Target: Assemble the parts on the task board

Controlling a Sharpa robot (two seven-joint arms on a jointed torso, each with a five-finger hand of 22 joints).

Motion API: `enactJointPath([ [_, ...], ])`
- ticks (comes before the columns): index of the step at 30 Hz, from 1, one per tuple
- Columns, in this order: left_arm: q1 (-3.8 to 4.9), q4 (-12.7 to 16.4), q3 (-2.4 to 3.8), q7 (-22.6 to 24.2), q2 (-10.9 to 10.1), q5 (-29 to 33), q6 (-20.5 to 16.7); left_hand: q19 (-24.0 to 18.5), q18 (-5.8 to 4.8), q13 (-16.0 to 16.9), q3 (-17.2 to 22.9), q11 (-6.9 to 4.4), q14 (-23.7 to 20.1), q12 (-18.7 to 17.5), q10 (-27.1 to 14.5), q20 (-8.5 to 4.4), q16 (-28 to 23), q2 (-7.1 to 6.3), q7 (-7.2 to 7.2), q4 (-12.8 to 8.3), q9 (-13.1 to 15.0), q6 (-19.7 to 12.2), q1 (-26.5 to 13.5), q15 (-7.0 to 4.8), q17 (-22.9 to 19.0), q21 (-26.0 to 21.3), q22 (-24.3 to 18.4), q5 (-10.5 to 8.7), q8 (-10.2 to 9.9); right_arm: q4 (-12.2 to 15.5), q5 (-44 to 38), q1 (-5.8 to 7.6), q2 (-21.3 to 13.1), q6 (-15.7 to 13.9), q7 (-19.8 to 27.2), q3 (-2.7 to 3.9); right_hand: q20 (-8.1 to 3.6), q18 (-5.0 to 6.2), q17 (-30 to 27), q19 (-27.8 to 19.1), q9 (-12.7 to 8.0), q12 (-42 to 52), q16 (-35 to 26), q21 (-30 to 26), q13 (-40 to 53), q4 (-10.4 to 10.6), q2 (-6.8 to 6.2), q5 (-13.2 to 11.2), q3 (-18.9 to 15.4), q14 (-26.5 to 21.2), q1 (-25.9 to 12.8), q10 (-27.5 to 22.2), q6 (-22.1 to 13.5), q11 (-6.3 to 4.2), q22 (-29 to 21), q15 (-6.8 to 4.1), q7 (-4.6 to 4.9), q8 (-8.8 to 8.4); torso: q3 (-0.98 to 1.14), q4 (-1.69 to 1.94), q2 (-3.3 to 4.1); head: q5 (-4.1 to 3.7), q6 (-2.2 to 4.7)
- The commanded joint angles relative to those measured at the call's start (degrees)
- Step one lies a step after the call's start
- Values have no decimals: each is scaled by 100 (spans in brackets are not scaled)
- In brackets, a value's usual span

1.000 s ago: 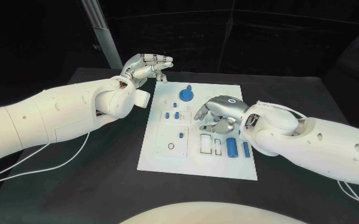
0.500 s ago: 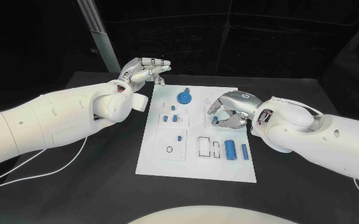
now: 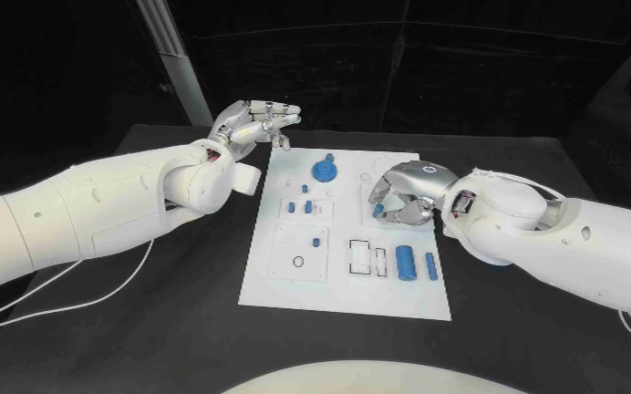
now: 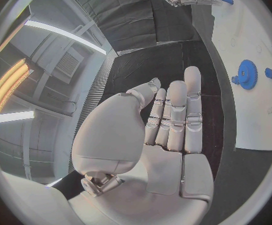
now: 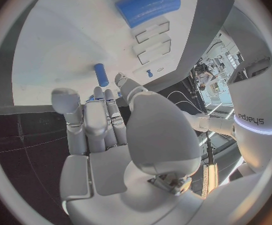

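Observation:
The white task board (image 3: 345, 294) lies mid-table. On it are a blue gear (image 3: 324, 171), small blue pegs (image 3: 308, 205), a thick blue cylinder (image 3: 405, 262) and a thin blue rod (image 3: 430, 266). My right hand (image 3: 401, 195) hovers over the board's right side, fingers curled and empty; a small blue peg (image 5: 101, 75) peeks out beneath the hand (image 3: 378, 212). My left hand (image 3: 256, 125) is raised over the board's far left corner, fingers apart and empty. The left wrist view has the gear (image 4: 246, 74) beyond the left hand (image 4: 167, 130).
Rectangular slots (image 3: 360, 256) and a square plate with a ring hole (image 3: 300, 260) sit on the board's near half. A metal post (image 3: 164, 43) stands behind the left hand. A white cable (image 3: 79, 298) trails on the table at left.
My right hand has moved from the board's middle toward its right side, and a blue peg now peeks out at its fingertips. The left hand has barely moved.

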Motion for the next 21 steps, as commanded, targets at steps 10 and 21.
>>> enactJointPath([
  [10, 11, 2, 5, 9, 9, 14, 79, -8, 38, -7, -29, 1, -38, 31, -33, 21, -26, -5, 3, -15, 7, -34, 60, -2, -7, -34, -9, 25, 39, -104, -309, 10, 122, 388, -131, 3, -53, -25, -2, 21, 19, 67, -22, -16, -8, -14, 71, 11, 121, 49, 95, 169, 173, -36, 14, -20, -38, 68, 1, -3, -6, 7, -25],
  [21, 11, -3, 5, 5, 12, 14, 82, -8, 38, -7, -29, 1, -38, 31, -33, 21, -26, -5, 3, -15, 7, -34, 60, -2, -7, -34, -9, 25, 39, -187, -351, 10, 186, 357, -154, 3, -83, -39, 54, 73, 21, 97, 32, 32, -11, -41, 166, -185, 398, 75, 208, 345, 319, -63, 86, -54, -37, 79, 1, 3, -5, 4, -37],
])
